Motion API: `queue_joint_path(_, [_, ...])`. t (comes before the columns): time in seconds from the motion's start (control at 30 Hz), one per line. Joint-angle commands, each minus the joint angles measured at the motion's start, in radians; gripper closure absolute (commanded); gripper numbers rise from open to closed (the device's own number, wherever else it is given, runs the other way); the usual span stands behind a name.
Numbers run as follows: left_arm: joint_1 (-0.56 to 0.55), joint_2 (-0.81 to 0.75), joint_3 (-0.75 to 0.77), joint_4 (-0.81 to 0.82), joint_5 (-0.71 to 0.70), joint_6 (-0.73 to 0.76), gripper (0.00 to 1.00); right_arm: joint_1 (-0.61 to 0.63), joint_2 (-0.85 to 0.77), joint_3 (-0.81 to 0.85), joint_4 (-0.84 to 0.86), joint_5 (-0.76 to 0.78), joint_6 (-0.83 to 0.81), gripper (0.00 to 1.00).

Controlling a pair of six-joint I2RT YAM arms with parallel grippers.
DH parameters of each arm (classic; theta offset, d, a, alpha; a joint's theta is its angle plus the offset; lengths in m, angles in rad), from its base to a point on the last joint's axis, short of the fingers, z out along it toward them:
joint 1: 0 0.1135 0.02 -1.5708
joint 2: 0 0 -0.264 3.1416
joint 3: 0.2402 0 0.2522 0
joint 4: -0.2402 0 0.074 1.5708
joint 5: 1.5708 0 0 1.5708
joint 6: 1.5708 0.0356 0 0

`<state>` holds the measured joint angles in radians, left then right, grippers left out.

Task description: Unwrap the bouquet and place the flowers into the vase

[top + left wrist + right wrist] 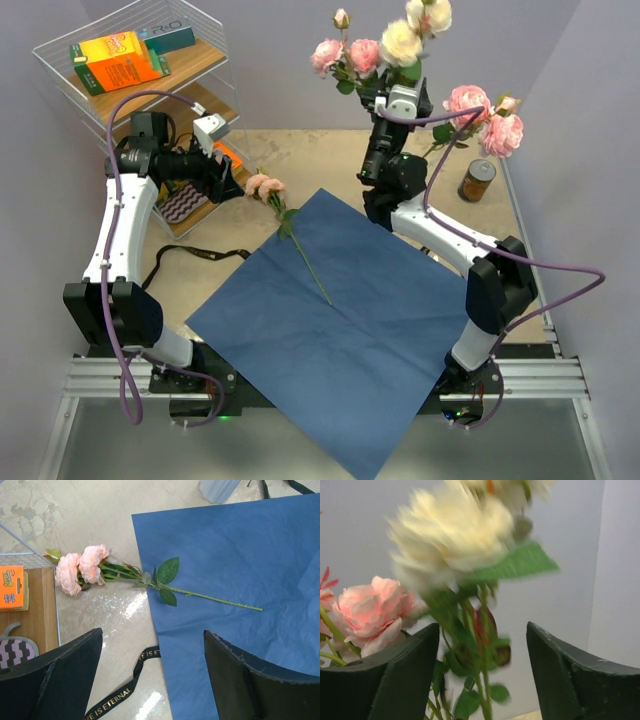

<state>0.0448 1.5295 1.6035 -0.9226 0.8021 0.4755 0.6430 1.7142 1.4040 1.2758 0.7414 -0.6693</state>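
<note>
The blue wrapping paper [370, 330] lies spread flat on the table. One pink rose [265, 187] rests at its upper left edge, stem across the paper [240, 545]. My left gripper [152, 632] hovers open above that rose [82, 570], nothing between its fingers. The black ribbon [120, 680] trails on the table beside the paper. At the back, my right gripper [482, 627] stands open high up, around blurred green stems [482, 690] under a cream rose [452, 530] and beside a pink rose [375, 607]. Several flowers [400, 42] stand upright there. The vase is hidden behind my right arm.
A wire shelf [215, 55] at the back left holds an orange box [120, 60] and a striped cloth item [185, 205]. A small brown jar with a metal lid [478, 181] stands at the back right. Grey walls close in on three sides.
</note>
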Motion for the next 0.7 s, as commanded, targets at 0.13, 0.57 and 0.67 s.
queue_joint_path(0.13, [0.001, -0.032, 0.042, 0.004, 0.011, 0.002, 0.14, 0.018, -0.151, -0.051, -0.201, 0.067, 0.192, 0.08])
queue_joint_path(0.57, [0.001, -0.028, 0.085, -0.005, 0.014, -0.049, 0.14, 0.257, -0.294, -0.200, -0.702, 0.355, 0.473, 0.01])
queue_joint_path(0.67, [0.001, -0.029, 0.092, -0.013, 0.011, -0.057, 0.13, 0.300, -0.306, -0.194, -0.889, 0.403, 0.583, 0.01])
